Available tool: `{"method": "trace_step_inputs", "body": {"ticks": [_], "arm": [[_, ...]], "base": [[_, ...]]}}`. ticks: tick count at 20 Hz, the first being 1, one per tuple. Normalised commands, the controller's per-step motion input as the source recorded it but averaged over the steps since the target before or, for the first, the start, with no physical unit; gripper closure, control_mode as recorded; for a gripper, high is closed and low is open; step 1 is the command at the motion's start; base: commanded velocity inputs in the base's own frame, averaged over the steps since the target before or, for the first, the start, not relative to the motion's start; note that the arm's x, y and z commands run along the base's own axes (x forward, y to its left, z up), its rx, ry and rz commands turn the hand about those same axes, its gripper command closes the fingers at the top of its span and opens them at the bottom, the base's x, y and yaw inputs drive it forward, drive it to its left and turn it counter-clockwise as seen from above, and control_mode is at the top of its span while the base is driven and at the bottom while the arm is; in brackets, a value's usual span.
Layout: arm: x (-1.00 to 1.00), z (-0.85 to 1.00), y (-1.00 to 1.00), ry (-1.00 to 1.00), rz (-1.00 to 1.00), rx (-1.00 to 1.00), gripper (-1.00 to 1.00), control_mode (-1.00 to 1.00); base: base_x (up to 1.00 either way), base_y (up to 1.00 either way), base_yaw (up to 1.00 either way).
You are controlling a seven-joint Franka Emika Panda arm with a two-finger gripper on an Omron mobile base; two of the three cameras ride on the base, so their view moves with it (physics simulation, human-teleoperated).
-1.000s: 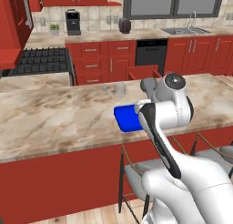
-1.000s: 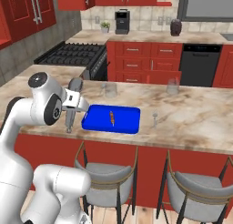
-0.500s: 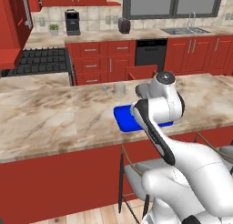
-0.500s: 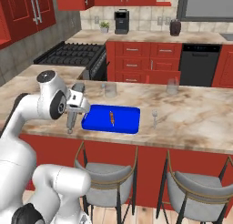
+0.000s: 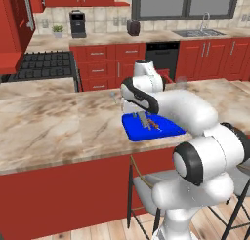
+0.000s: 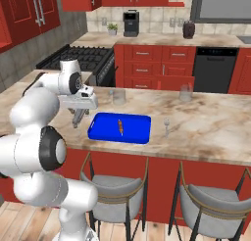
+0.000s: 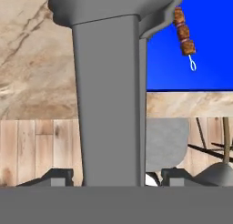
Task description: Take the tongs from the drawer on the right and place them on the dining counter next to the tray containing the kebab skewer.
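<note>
over dining counter (image 6: 206,122), tool (image 6: 77,118) clamps tongs (image 7: 109,100) (hanging upright) beside blue tray (image 6: 105,132) with kebab skewer (image 6: 120,127).

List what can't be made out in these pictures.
- Gripper contact: in the hand view the tongs cover the space between the fingertips.
- Tongs' far end: cut off by the hand view's top edge.
- Tray far part: hidden by the arm in the left base view.
- Small utensil beside the tray: too small to identify.
</note>
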Motion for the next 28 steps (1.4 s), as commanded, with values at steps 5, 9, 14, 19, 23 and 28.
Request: {"method": "trace_step_inputs", "body": {"ticks": [5,9,14,19,23,28], "arm": [[0.92,-0.4,0.48,0.1,0.0,0.0,1.0,-1.0],[0.79,-0.59,0.32,0.01,0.0,0.0,1.0,-1.0],[0.66,-0.69,0.23,0.0,0.0,0.0,1.0,-1.0],[0.47,-0.37,0.1,0.0,0.0,0.0,1.0,-1.0],[0.29,-0.26,0.08,0.0,0.0,0.0,1.0,-1.0],[0.19,-0.37,0.07,0.0,-0.04,0.0,1.0,-1.0]], "base": [[0.0,0.0,0.0],[0.0,0.0,0.0],[0.0,0.0,0.0],[0.0,0.0,0.0],[0.0,0.0,0.0],[0.0,0.0,0.0]]}}
